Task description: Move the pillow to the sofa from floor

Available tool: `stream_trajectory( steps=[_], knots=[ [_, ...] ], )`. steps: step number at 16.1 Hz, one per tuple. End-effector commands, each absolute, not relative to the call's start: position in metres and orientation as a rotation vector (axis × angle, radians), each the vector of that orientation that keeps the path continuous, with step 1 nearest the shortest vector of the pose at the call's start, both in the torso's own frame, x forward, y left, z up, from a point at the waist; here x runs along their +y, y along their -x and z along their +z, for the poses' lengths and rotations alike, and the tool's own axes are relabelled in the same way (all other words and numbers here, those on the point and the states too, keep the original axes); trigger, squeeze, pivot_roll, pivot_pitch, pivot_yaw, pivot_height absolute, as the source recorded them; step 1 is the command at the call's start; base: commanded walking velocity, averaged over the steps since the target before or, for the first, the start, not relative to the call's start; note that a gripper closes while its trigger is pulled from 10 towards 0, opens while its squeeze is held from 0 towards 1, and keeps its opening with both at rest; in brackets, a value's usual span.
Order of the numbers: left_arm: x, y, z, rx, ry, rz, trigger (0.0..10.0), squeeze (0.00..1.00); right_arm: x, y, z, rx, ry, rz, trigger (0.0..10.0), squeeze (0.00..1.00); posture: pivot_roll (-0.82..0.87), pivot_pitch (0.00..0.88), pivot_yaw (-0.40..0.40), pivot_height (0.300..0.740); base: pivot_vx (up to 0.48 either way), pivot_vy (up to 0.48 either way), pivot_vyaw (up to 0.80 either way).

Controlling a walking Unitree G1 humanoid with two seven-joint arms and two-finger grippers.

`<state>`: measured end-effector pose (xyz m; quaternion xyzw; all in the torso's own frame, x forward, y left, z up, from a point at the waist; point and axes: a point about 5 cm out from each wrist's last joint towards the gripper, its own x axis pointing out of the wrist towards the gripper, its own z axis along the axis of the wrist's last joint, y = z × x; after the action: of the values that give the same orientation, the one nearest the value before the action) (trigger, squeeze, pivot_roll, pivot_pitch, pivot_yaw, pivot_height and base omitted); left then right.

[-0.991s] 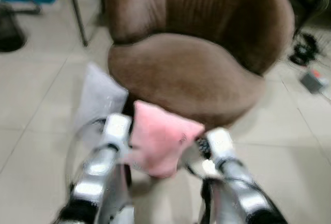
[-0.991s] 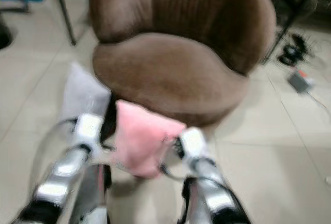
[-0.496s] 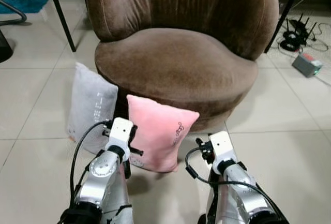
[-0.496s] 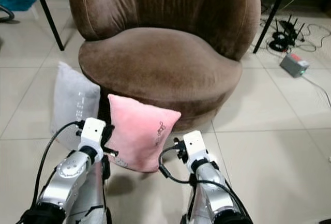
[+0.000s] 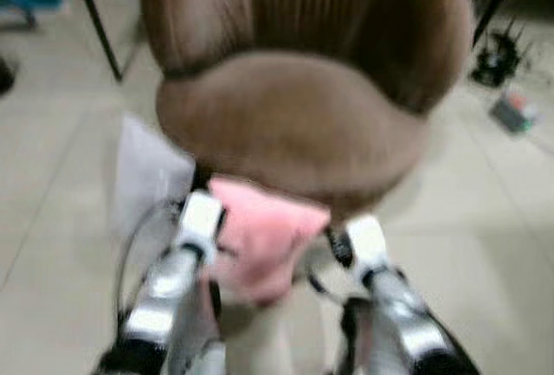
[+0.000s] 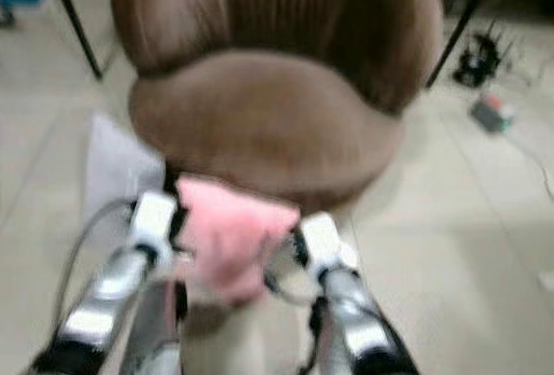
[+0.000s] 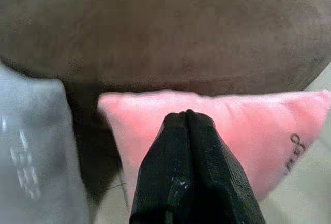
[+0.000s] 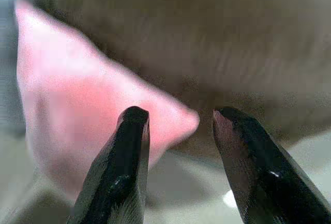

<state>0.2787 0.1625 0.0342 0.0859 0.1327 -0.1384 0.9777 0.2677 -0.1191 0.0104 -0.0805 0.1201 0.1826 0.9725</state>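
Because it leans upright on the tiled floor (image 5: 52,176) against the front of the brown velvet tub sofa (image 5: 294,115), the soft pink fabric pillow (image 5: 264,236) looks light and squashy, something that will sag and fold rather than keep its shape when lifted. Its cloth should give the fingers good friction, and nothing about it seems fragile. A grip on one corner would probably let it droop and swing, so pinching it from both side edges, or deep into the stuffing near the top, seems the safer hold.

In its wrist view, the left gripper (image 7: 187,114) has its black fingers pressed together with nothing between them, pointing at the pillow's upper edge. The right gripper (image 8: 178,123) has its fingers spread apart and empty, aimed at the pillow's near corner.

Just beside the pink pillow, a grey fabric pillow (image 5: 147,176) also leans against the sofa. No containers are in sight; the sofa's seat is the only place to receive the pillow, and nothing lies on it.
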Motion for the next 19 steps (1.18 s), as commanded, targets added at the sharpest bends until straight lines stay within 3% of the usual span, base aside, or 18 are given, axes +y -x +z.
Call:
stream_trajectory(
  steps=[1, 5, 8, 13, 17, 19],
  knots=[
    [0.146, -0.28, 0.036, 0.251, -0.166, -0.337, 10.0, 0.0, -0.135, -0.26, 0.002, 0.285, 0.179, 0.34, 10.0, 0.0, 0.09, 0.079, -0.041, 0.468, 0.48, 0.0, 0.0],
    [0.141, -0.282, 0.04, 0.232, -0.195, -0.374, 10.0, 0.0, -0.134, -0.259, 0.001, 0.288, 0.175, 0.336, 10.0, 0.0, 0.09, 0.081, -0.036, 0.468, 0.453, 0.0, 0.0],
    [0.148, -0.288, 0.041, 0.257, -0.184, -0.359, 10.0, 0.0, -0.133, -0.262, 0.003, 0.283, 0.172, 0.357, 10.0, 0.0, 0.09, 0.076, -0.031, 0.468, 0.0, 0.0, 0.0],
    [0.199, -0.3, 0.039, 0.425, -0.224, -0.363, 10.0, 0.0, -0.139, -0.269, 0.007, 0.276, 0.183, 0.358, 10.0, 0.0, 0.11, 0.069, -0.041, 0.468, 0.0, 0.0, 0.0],
    [0.224, -0.299, 0.035, 0.592, -0.237, -0.464, 10.0, 0.0, -0.14, -0.269, 0.007, 0.279, 0.188, 0.375, 10.0, 0.0, 0.11, 0.068, -0.05, 0.468, 0.0, 0.0, 0.0],
    [0.236, -0.306, 0.045, 0.589, -0.289, -0.456, 10.0, 0.0, -0.141, -0.269, 0.008, 0.277, 0.192, 0.375, 10.0, 0.0, 0.11, 0.067, -0.049, 0.468, 0.0, 0.0, 0.0]
  ],
)
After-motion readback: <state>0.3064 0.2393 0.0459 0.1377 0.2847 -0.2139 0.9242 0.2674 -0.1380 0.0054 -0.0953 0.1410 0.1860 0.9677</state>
